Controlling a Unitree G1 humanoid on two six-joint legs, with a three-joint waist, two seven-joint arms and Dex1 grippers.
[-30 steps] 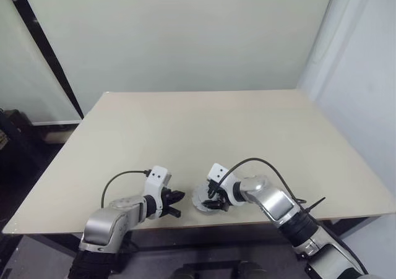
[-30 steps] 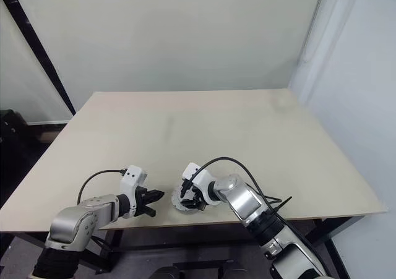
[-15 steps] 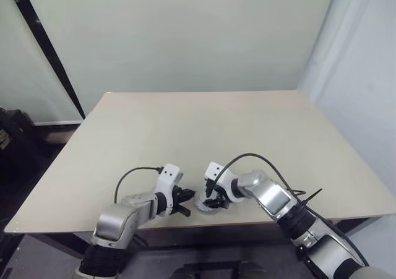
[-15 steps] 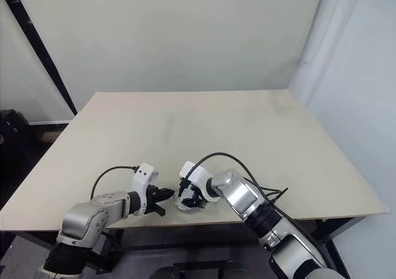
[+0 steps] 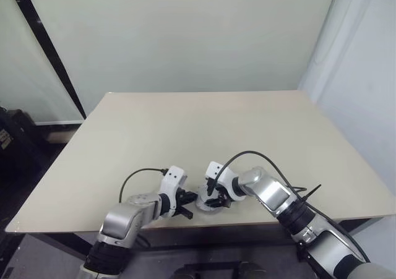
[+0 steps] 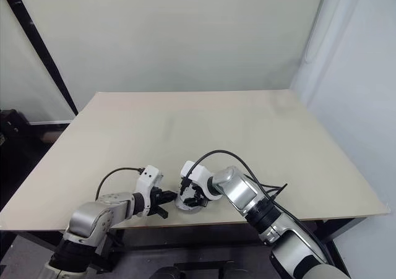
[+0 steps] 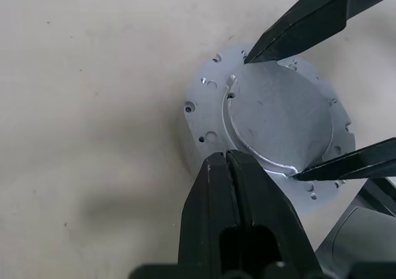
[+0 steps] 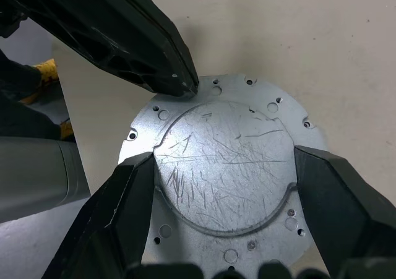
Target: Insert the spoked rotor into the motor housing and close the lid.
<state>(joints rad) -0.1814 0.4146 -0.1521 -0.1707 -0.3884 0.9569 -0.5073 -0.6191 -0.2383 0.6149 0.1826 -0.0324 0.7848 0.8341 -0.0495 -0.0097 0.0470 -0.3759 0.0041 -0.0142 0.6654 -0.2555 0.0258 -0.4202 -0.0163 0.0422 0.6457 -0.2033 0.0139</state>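
A solid silvery-grey round disc, the lid point(image 8: 223, 137), lies flat near the table's front edge point(image 5: 203, 200). It has a scratched raised round centre and small holes around its flange point(image 7: 207, 115). My right gripper point(image 8: 224, 161) reaches in from the right, its fingers point(image 8: 124, 198) pressed on opposite sides of the raised centre. The left gripper point(image 7: 226, 155) is shut, and its tip rests against the flange's rim on the lid's left side point(image 5: 187, 206). What lies under the lid is hidden. The spoked rotor and the motor housing are out of view.
The beige table point(image 5: 204, 130) stretches far back and to both sides; its front edge point(image 5: 204, 220) runs just in front of the lid. A black cable point(image 5: 247, 158) loops over the right wrist. A dark pole point(image 5: 49, 50) leans at the far left.
My left gripper has slid right across the table until its shut tip meets the lid's rim. The right gripper has stayed on the lid.
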